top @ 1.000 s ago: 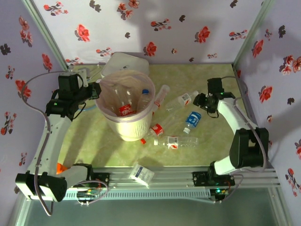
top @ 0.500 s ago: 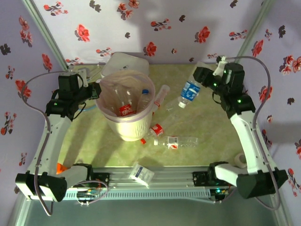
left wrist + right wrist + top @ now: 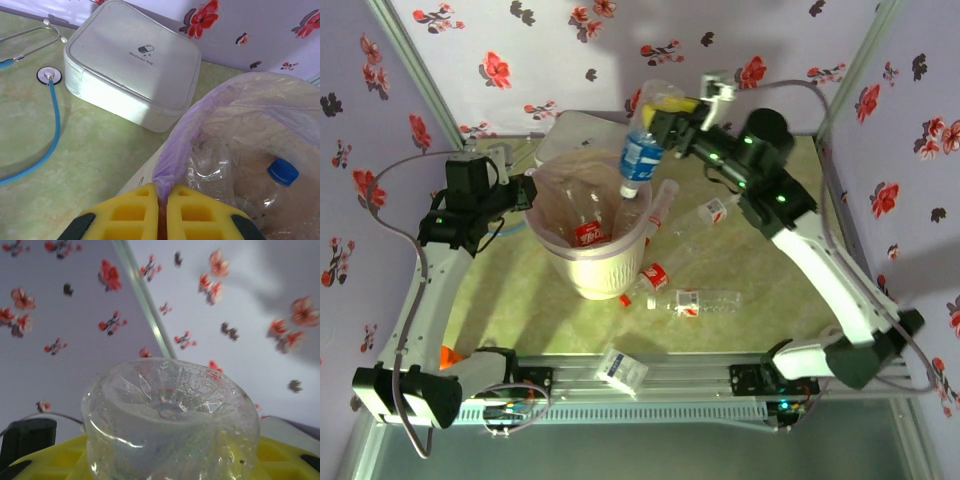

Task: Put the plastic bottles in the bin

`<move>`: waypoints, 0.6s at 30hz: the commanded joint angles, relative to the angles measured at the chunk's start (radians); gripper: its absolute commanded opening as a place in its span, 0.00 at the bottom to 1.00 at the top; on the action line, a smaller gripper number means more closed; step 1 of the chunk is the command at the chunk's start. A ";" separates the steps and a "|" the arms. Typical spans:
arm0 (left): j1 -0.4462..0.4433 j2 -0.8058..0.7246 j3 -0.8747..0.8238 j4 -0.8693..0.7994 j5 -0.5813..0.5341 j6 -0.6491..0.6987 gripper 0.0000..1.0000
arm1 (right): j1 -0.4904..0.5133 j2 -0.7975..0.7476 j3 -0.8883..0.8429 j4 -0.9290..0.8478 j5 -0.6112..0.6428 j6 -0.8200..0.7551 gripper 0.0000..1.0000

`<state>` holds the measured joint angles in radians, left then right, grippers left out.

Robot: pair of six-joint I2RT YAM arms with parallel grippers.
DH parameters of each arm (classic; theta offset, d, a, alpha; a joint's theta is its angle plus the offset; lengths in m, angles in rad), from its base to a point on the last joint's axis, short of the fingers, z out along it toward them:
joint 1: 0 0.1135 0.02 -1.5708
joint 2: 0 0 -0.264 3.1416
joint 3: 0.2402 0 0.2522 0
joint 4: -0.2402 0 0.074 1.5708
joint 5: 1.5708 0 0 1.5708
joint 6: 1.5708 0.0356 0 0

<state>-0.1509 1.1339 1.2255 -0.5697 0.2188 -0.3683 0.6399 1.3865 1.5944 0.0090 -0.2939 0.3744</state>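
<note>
My right gripper (image 3: 666, 106) is shut on a clear bottle with a blue label (image 3: 641, 152), which hangs neck-down over the bin's (image 3: 582, 272) far rim. In the right wrist view the bottle's ribbed base (image 3: 170, 410) sits between the yellow fingers (image 3: 47, 462). My left gripper (image 3: 163, 205) is shut on the pinkish liner bag (image 3: 175, 150) at the bin's left rim. Inside the bin lie a blue-capped bottle (image 3: 281, 172) and a clear one (image 3: 212, 160). On the table are a bottle (image 3: 661, 206) leaning on the rim, another (image 3: 706, 213), and two red-labelled ones (image 3: 651, 275) (image 3: 704, 300).
A white medicine bag (image 3: 132, 62) lies behind the bin, with a blue stethoscope (image 3: 50, 100) to its left. A small white-and-blue carton (image 3: 621, 368) rests on the front rail. Flowered walls close in the back and both sides.
My right arm lifted the blue-labelled bottle off the table at the right and swung it left and up, over the bin. The left gripper stayed on the liner.
</note>
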 commanded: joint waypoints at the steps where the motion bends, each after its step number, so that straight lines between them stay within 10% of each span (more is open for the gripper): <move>1: -0.018 0.015 -0.013 -0.015 0.042 -0.044 0.03 | 0.044 0.120 0.089 -0.090 -0.056 -0.105 0.39; 18: -0.018 0.036 0.019 -0.028 0.039 -0.023 0.03 | 0.192 0.547 0.375 -0.679 0.109 -0.319 0.40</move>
<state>-0.1593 1.1545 1.2388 -0.5690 0.2295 -0.3676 0.8421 1.8835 1.9450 -0.5385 -0.2363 0.0792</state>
